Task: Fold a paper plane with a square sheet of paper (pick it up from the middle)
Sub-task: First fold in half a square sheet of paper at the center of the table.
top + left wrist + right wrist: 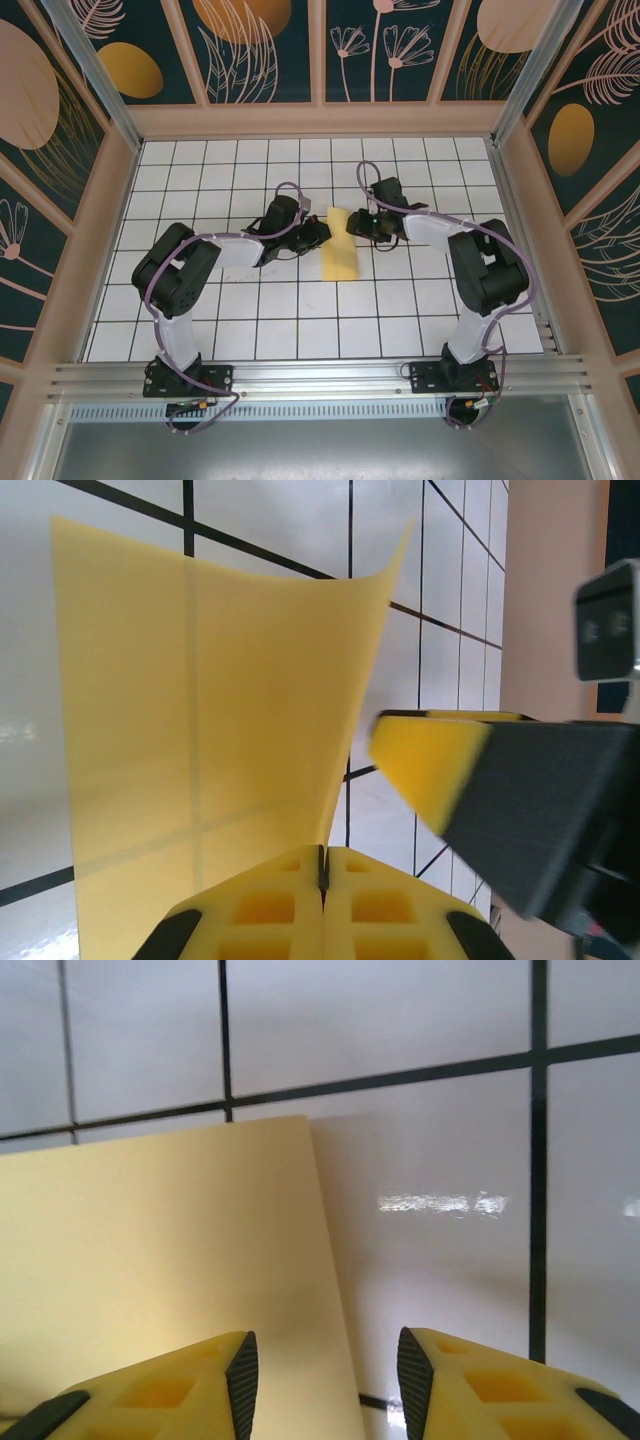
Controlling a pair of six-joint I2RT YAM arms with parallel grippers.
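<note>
Beside the paper [150,1260], the right tool [325,1360]

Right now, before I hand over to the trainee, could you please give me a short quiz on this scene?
1. True or false: the left gripper is shut on the square sheet of paper.
2. The jaws of the right gripper are: A shut, B open, C clamped on the left gripper.
3. What colour are the grid lines on the table?
Key: 1 true; 2 B; 3 black.
</note>
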